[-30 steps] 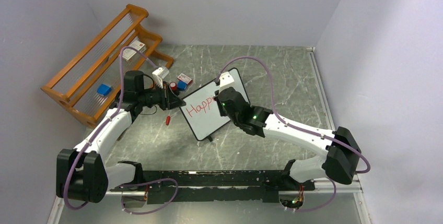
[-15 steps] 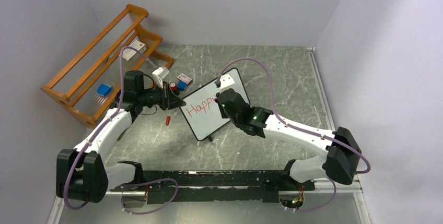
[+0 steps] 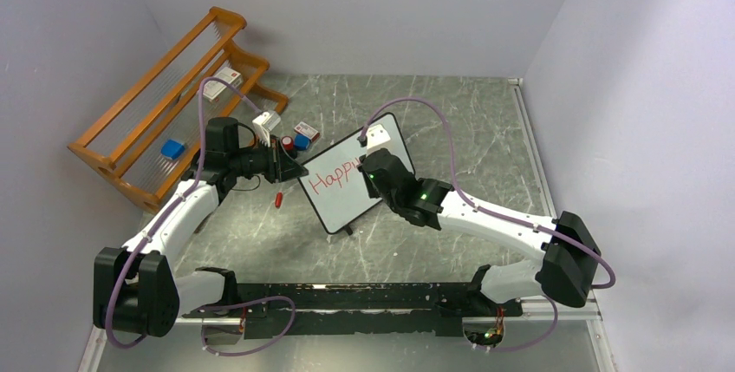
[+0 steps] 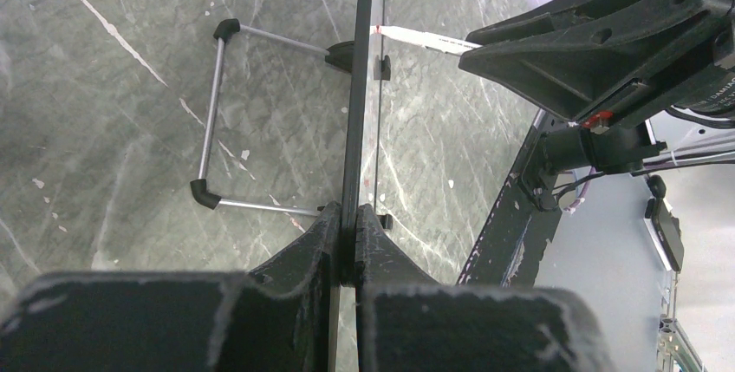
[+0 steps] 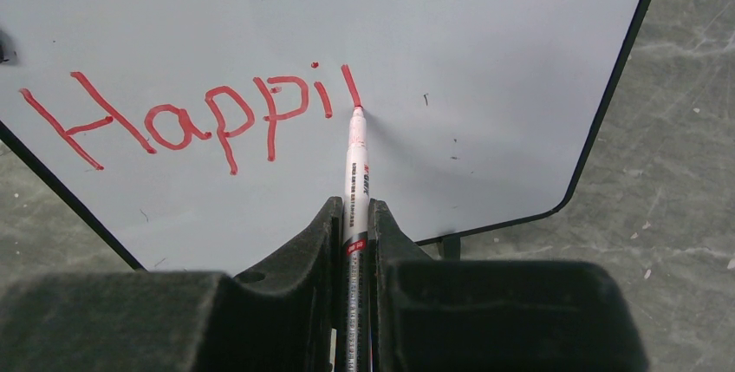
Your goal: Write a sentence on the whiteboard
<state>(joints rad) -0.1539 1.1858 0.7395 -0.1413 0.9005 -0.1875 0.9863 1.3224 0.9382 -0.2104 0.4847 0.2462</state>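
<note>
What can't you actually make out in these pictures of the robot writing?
- Top view: the right arm covers the red lettering past "Happi".
- Left wrist view: the whiteboard shows edge-on, so its writing face is unseen.
- Right wrist view: the marker runs back between the fingers, hiding its rear end.
- Top view: print on the small red-and-blue box is too small to read.
</note>
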